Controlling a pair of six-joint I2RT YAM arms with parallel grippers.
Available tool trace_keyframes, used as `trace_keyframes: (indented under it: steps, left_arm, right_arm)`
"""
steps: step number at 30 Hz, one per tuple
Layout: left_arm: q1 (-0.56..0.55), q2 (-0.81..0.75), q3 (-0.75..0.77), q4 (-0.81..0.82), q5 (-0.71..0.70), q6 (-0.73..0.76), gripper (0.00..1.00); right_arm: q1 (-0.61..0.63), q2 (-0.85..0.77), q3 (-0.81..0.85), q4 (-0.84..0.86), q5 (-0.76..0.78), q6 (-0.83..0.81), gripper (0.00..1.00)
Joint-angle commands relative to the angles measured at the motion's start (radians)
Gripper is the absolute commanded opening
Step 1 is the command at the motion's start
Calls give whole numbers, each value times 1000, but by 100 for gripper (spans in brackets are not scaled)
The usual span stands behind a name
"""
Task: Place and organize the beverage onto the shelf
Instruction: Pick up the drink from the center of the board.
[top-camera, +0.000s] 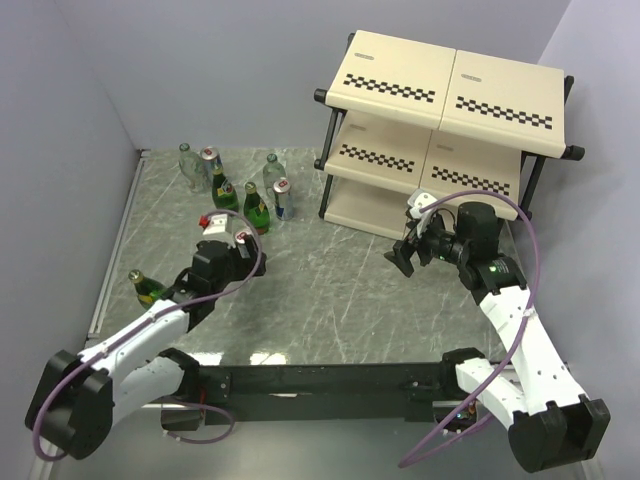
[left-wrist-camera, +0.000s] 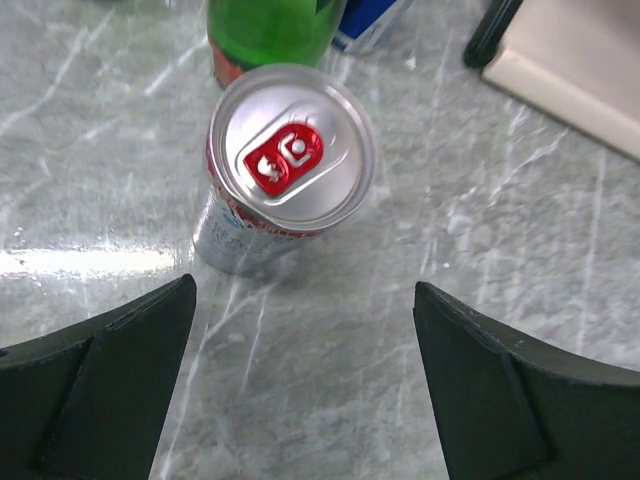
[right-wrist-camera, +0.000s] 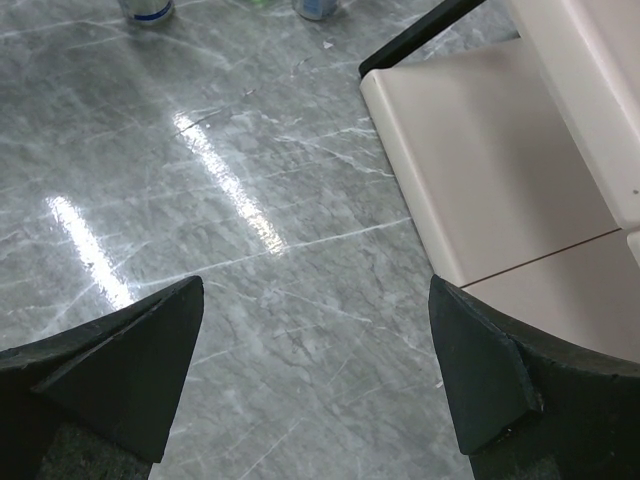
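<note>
Left wrist view — silver can (left-wrist-camera: 288, 170), label lettering too blurred.

The marbled grey-green stone surface (top-camera: 340, 300) is streaked with thin white veins and pale glare. The three-tier shelf (top-camera: 400, 70) has cream-beige boards, the upper two crossed by a black checkered strip, on a black tubular frame. The slim aluminium can (left-wrist-camera: 290, 165) has a silver lid, a red pull tab and a red band under the rim. Beyond it are a green glass bottle (left-wrist-camera: 270, 25) and a blue-and-silver can (left-wrist-camera: 372, 18). The left arm (top-camera: 140, 335) and right arm (top-camera: 525, 335) are white with black joints. The left pincer (left-wrist-camera: 305, 380) and right pincer (right-wrist-camera: 315, 380) are matte black.
</note>
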Motion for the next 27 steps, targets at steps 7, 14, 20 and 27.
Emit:
trace_keyframes:
  steps: [7,14,20,27]
  left_arm:
    - [-51,123,-90,320,-136,1,94]
    - [-63,233,-126,514,-196,67,88]
    - [-67,310,-90,538,-196,99,81]
    - [-75,362,-80,580,-231,101,79]
  right_arm:
    - [2,-7,22,4,-18,-14,99]
    - [-5,-15,24,1,-23,-18,99]
    - [-15,-19,25,-2,-23,-23,99]
    - [-33,-28,27,-6,-35,-27,99]
